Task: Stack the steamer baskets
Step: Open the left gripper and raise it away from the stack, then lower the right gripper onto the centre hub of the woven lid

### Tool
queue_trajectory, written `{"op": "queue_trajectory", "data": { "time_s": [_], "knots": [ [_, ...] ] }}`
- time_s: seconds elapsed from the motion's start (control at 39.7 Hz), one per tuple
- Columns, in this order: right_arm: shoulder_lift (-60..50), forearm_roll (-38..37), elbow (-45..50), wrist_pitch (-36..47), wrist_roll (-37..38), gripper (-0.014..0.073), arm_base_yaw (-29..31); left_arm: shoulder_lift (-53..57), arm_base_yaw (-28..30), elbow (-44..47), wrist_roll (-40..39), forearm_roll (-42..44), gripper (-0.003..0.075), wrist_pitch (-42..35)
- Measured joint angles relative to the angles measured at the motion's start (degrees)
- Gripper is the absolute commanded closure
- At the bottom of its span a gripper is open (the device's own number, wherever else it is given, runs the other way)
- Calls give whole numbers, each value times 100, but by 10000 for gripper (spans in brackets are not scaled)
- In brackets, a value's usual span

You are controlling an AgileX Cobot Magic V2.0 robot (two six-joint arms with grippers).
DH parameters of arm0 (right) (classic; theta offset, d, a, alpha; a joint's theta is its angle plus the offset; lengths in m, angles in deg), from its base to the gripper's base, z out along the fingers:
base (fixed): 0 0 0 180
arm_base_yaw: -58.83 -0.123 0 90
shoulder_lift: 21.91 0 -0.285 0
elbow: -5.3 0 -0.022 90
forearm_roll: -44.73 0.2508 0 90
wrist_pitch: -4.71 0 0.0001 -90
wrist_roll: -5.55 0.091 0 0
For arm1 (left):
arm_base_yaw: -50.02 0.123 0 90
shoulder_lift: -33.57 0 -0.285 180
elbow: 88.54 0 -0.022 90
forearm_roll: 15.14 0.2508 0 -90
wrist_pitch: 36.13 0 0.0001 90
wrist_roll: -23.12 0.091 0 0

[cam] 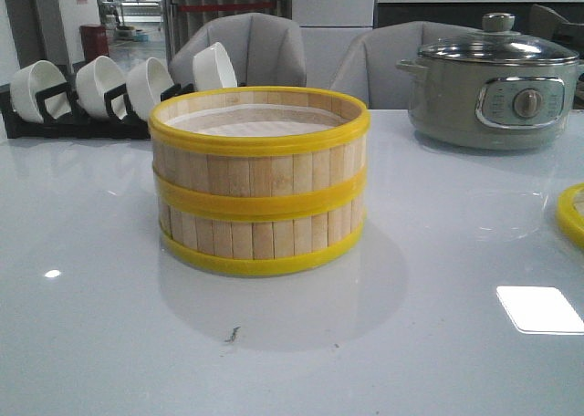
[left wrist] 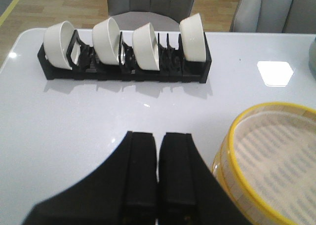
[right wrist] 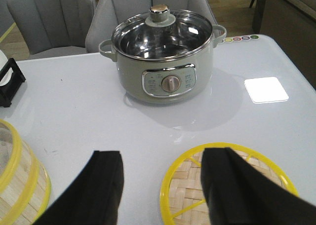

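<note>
low front view, 2 high wrist views, shared steamer baskets

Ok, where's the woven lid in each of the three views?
Front view: lid, just a yellow sliver at the right edge, on the table.
Left wrist view: not in it.
Right wrist view: lid, partly behind the open right gripper.
Shared landmark: the pot, beyond the lid in both.

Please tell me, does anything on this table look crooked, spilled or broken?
Nothing stands out. The two pale bamboo steamer baskets with yellow rims sit stacked and aligned. The woven yellow-rimmed lid lies flat on the white table, apart from them. Only a small dark mark shows before the stack.
</note>
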Motion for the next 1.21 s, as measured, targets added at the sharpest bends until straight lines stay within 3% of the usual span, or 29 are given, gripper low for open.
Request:
{"op": "queue_trajectory", "data": {
  "time_s": [0.18,0.4,0.58,0.93,1.03,1.21],
  "knots": [
    [0,0,0,0,0,134,-126,946,0,1665,0,27,636,-847],
    [0,2,0,-63,0,134,-141,1659,-178,3075,11,80,636,-1501],
    [0,2,0,-86,0,134,-141,1935,-301,3598,32,220,636,-1648],
    [0,2,0,-98,0,137,-141,1972,-311,3734,32,260,636,-1728],
    [0,2,0,-200,0,214,-141,1972,-311,3734,32,260,636,-1728],
    [0,2,0,-378,0,443,-141,1972,-311,3734,32,260,636,-1728]
  ]
}}
